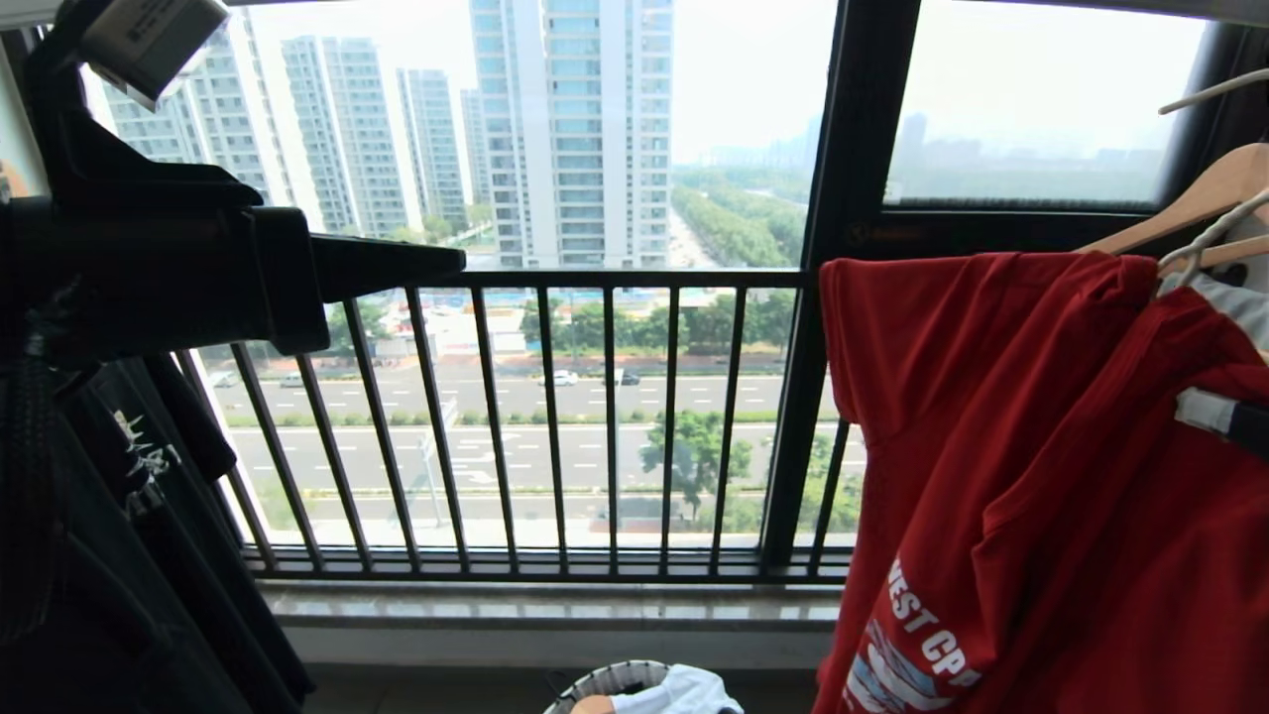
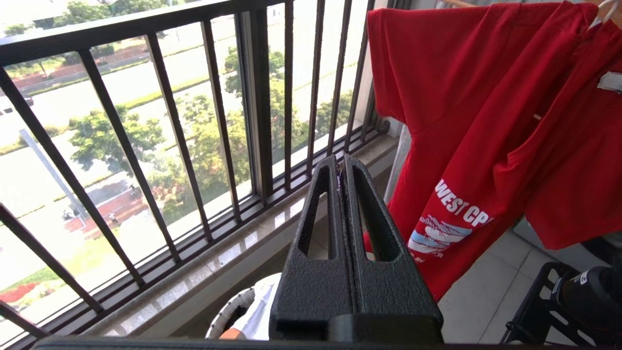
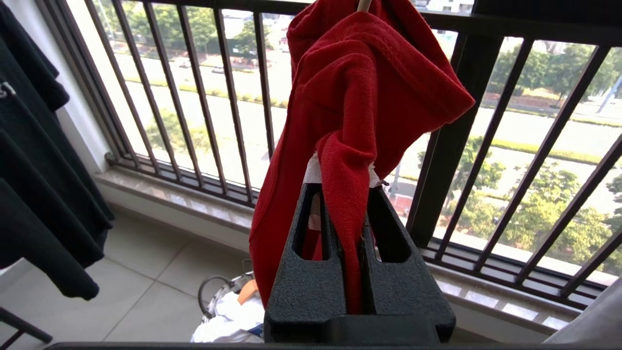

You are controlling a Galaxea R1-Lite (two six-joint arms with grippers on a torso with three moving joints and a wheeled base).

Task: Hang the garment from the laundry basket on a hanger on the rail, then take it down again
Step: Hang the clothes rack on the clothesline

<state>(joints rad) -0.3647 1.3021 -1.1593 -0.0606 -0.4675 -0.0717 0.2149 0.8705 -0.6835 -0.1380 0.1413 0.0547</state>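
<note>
The right claw [image 3: 346,204] was clamped on a fold of the red garment [image 3: 359,97], which hung above it before the balcony railing [image 3: 204,97]. The left claw [image 2: 343,163] was pressed together, empty, the garment beside it and the laundry basket [image 2: 228,311] below.

— Where is the left gripper [image 2: 342,167]?

— It is up high in front of the window. Its two fingers [image 2: 320,228] are pressed flat together. Nothing is between them.

— And the right gripper [image 3: 346,194]?

— Its fingers [image 3: 303,272] are squeezed tight on a fold of the red garment [image 3: 359,107]. The cloth hangs down between them. The gripper points forward toward the cloth.
</note>
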